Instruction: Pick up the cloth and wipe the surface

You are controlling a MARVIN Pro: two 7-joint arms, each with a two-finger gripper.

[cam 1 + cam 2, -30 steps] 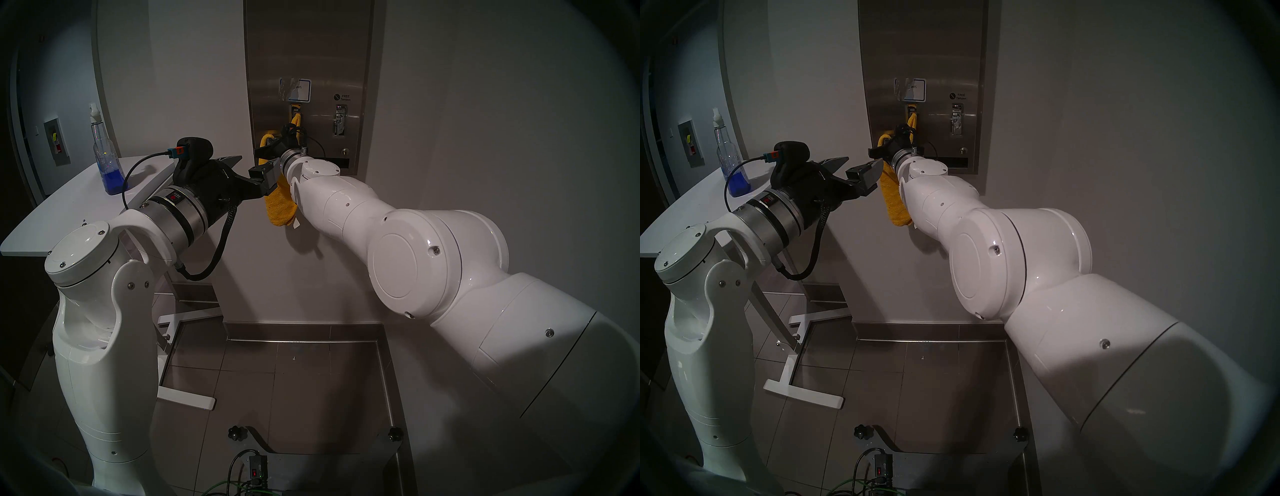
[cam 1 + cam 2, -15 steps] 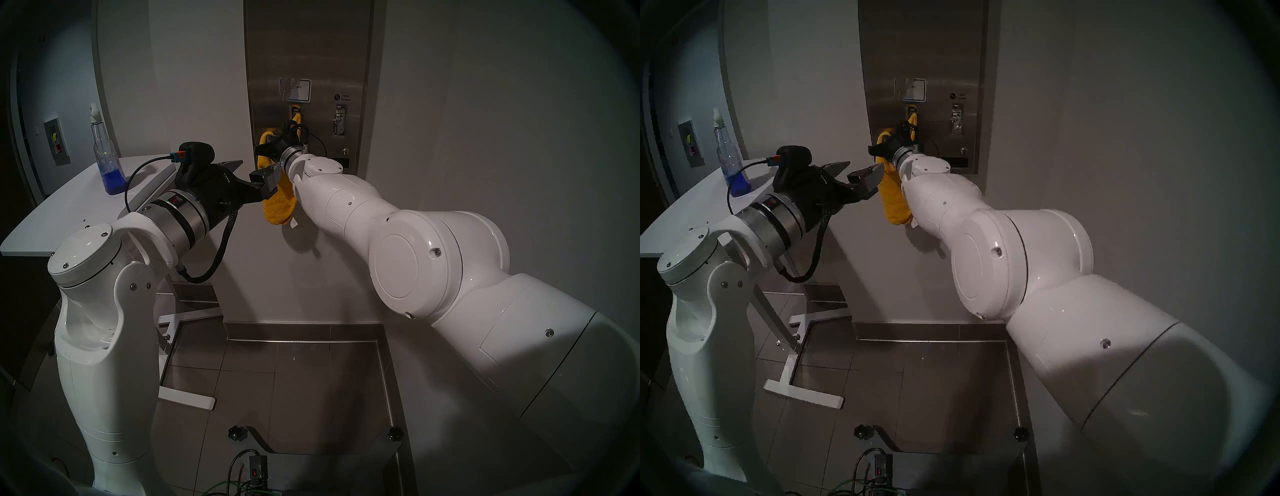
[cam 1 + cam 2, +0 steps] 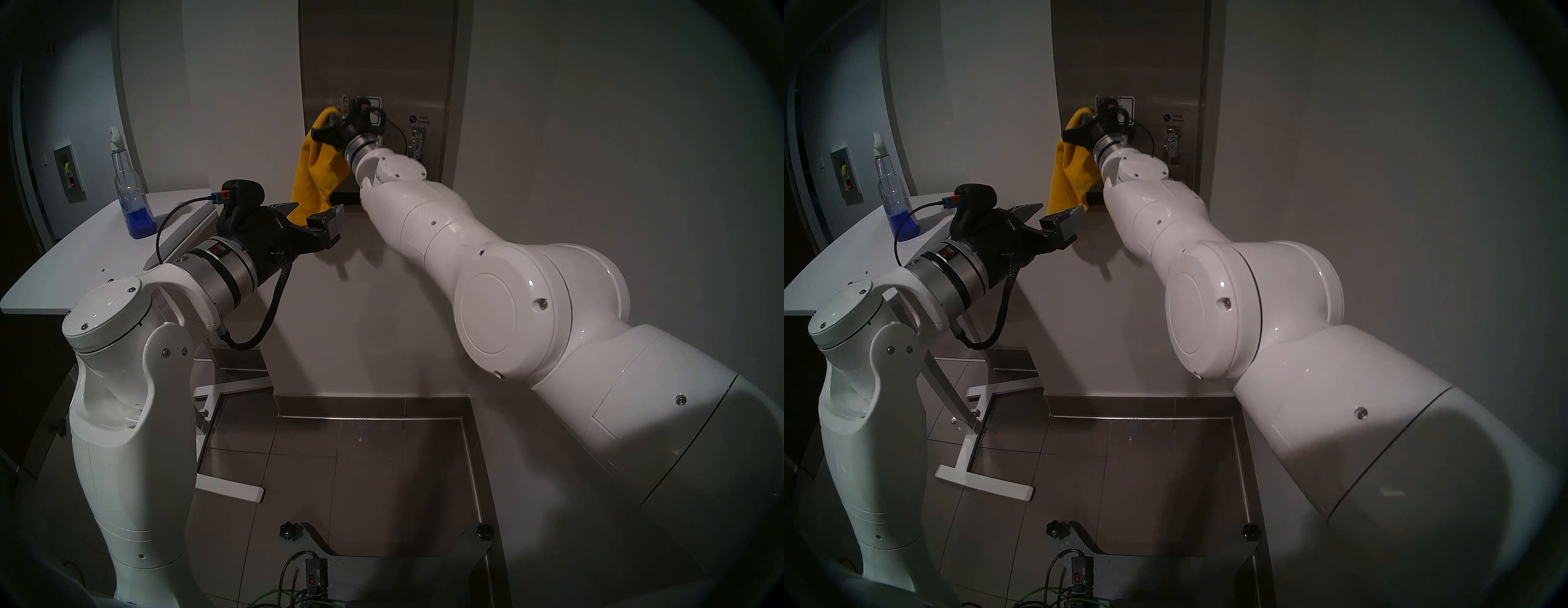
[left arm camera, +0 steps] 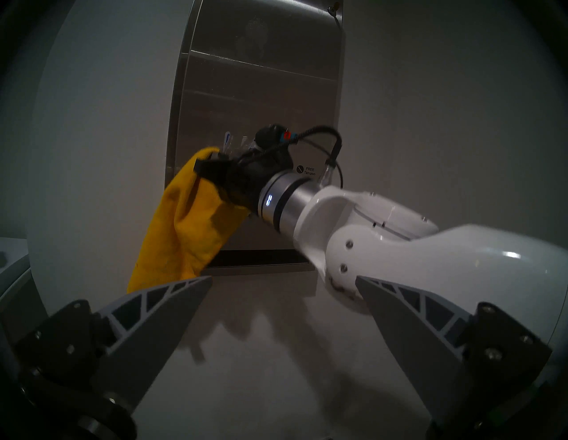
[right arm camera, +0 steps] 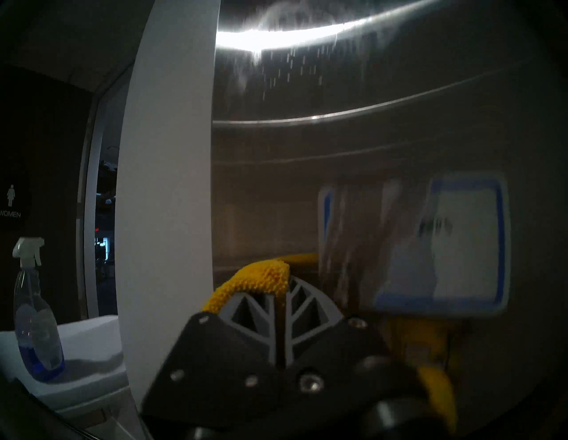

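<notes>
Spray bottle: stands upright on the white table at far left, blue liquid in its lower part.
Left gripper: held level beside the table's edge, jaws spread wide with nothing between them; in its own wrist view the right arm and the cloth show beyond the two grey fingers, in front of the steel panel.
Cloth: mustard yellow, hanging in loose folds from the right gripper, its lower end dropping behind the left gripper's fingertips in the head view (whether they touch cannot be told).
Right gripper: raised and angled up toward the panel, jaws clamped tight on the cloth's top fold, which bulges over the closed fingertips.
Steel panel: tall, brushed, set in the wall; the cloth's top sits at its left edge, beside the blue-edged white label.
Coin mechanism: right of the gripper, under "FREE Tampon" lettering.
</notes>
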